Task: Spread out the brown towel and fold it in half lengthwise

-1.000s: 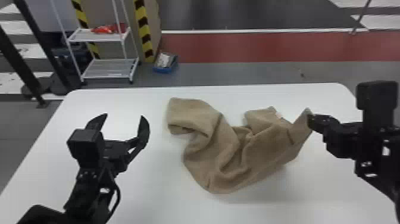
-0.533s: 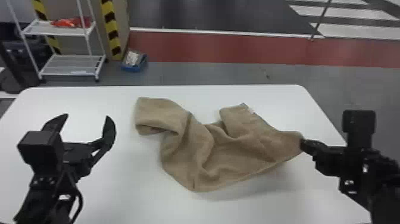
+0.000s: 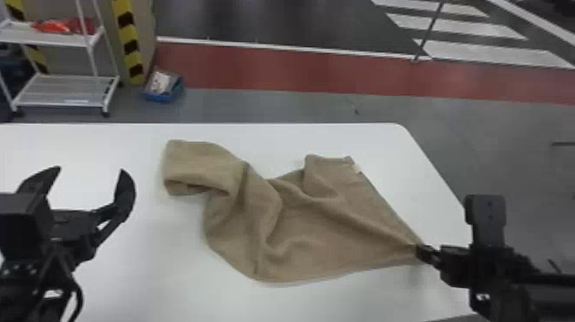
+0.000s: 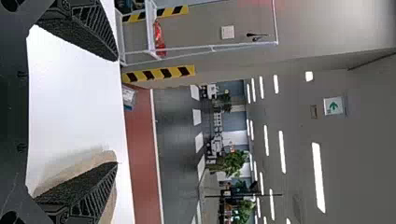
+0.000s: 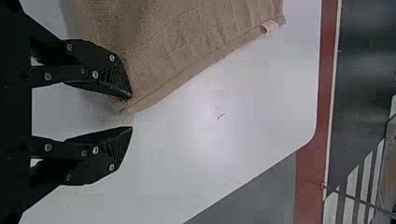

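Note:
The brown towel lies rumpled on the white table, its far left end folded over. Wide open and empty, my left gripper stands left of it; the towel also shows behind one finger of the left gripper in the left wrist view. My right gripper is at the towel's near right corner. In the right wrist view the right gripper is open, with the corner of the towel against one finger. A pale label sits on the hem.
The white table has its rounded far right corner beyond the towel. On the floor behind stand a white shelf rack and a blue box. Bare tabletop lies between my left gripper and the towel.
The head view has turned rightward. The towel's right corner, raised a second ago, now lies lower and nearer the front, its right side more spread. My right gripper has come down with it.

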You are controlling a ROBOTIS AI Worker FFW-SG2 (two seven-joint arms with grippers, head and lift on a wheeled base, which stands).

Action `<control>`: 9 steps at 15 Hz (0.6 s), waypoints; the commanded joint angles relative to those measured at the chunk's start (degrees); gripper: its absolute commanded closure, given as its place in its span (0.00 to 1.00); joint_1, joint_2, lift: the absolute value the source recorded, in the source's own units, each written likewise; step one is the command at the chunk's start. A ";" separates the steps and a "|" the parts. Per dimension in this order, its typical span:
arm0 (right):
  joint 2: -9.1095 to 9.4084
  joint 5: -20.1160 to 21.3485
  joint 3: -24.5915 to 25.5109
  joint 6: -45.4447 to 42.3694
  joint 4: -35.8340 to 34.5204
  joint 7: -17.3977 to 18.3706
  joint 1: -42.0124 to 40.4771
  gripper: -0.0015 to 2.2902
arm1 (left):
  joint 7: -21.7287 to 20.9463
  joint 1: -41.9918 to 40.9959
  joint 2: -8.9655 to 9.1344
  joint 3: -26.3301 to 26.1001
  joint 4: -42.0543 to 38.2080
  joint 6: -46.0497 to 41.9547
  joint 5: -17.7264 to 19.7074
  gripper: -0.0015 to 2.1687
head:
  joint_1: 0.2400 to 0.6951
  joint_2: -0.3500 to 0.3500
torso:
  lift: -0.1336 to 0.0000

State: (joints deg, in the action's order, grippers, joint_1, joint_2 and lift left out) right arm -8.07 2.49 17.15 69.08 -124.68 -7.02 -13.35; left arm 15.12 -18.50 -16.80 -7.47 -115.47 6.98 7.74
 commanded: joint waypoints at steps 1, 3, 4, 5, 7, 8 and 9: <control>0.07 1.99 0.34 1.54 -2.15 0.87 -0.63 0.03 | 0.00 0.31 -0.17 -0.08 0.78 -0.34 0.26 0.04 | 1.00 0.20 | 0.07; 0.16 1.90 0.51 0.14 -4.08 2.89 -1.86 0.03 | -0.09 0.49 -0.25 -0.35 0.87 -0.69 0.34 0.04 | 1.00 0.19 | 0.07; 0.16 1.29 0.42 -2.85 -4.61 3.15 -2.30 0.03 | -0.09 0.49 -0.25 -0.35 0.87 -0.87 0.52 0.04 | 1.00 0.18 | 0.07; 0.34 0.85 -0.02 -4.78 -5.14 3.15 -2.73 0.03 | -0.09 0.57 -0.43 -0.35 0.87 -1.39 0.69 0.04 | 1.00 0.17 | 0.07; 1.74 -2.93 -0.81 -6.72 -7.69 1.75 -3.00 0.04 | -0.35 0.66 -1.13 -0.44 0.87 -1.57 1.22 0.04 | 1.00 0.18 | 0.07; 2.53 -4.69 -1.86 -9.53 -8.30 -1.24 -3.26 0.07 | -0.44 1.01 -1.57 -0.35 1.13 -1.57 1.66 0.04 | 1.00 0.19 | 0.07; 3.50 -4.60 -3.97 -14.28 -8.39 -4.93 -3.44 0.12 | -0.44 1.54 -2.54 -0.61 1.48 -1.57 2.63 0.04 | 1.00 0.22 | 0.07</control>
State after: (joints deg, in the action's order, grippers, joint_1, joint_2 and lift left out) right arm -5.74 -1.16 15.37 59.84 -132.54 -9.80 -16.49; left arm 14.72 -17.52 -18.34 -7.90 -114.38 5.45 9.38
